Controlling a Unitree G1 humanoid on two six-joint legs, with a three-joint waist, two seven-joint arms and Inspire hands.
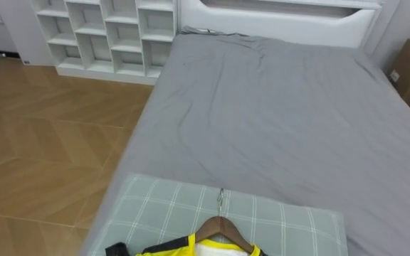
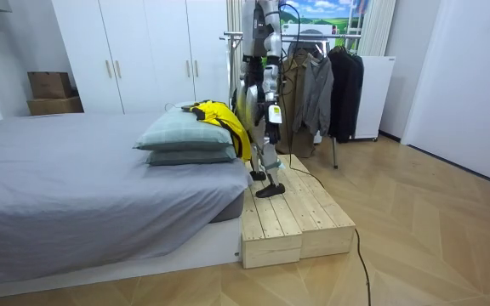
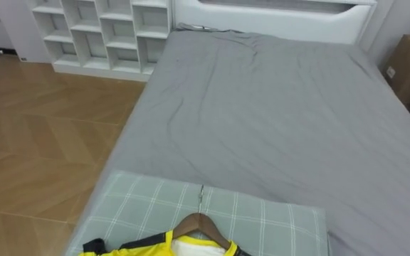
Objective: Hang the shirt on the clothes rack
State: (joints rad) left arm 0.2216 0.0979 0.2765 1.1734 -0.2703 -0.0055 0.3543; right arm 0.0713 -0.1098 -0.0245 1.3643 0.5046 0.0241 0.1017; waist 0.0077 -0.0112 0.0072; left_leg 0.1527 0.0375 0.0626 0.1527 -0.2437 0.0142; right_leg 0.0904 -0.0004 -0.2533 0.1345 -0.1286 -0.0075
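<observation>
- Grey bed (image 1: 276,114); robot stands on the wooden platform (image 2: 287,217) at its pillow end.
- Left hand (image 2: 272,112) hangs low by the hip; can't tell its grip.
- Yellow shirt (image 1: 166,248) on a wooden hanger (image 1: 223,228) lies on the checked pillow (image 1: 162,210).

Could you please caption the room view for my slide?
Robot stands on a wooden platform beside the bed, yellow shirt lying on pillows.

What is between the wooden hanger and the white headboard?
Just the checked pillow, then bare grey bedsheet, seen in both eye views.

Grey bed (image 1: 283,107) stands beside white shelving (image 1: 105,35) on wooden floor (image 1: 41,142).
</observation>
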